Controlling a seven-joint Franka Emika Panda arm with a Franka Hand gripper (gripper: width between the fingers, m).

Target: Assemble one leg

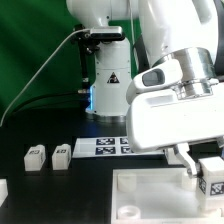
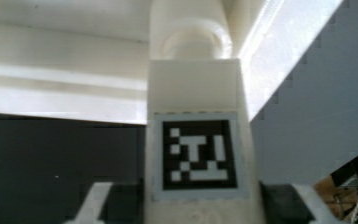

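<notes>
leg (image 1: 211, 180) sits clamped between the jaws of my gripper (image 1: 203, 164), just over a corner of the white tray-like top (image 1: 150, 185), so i judge pickup done, socket seating left, spare legs (image 1: 36, 154) untouched

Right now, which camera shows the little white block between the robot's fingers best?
The wrist view. The block fills the middle of the picture, with its black-and-white sticker facing the camera. The exterior view shows that block only small, low at its right edge, with the sticker tiny.
</notes>
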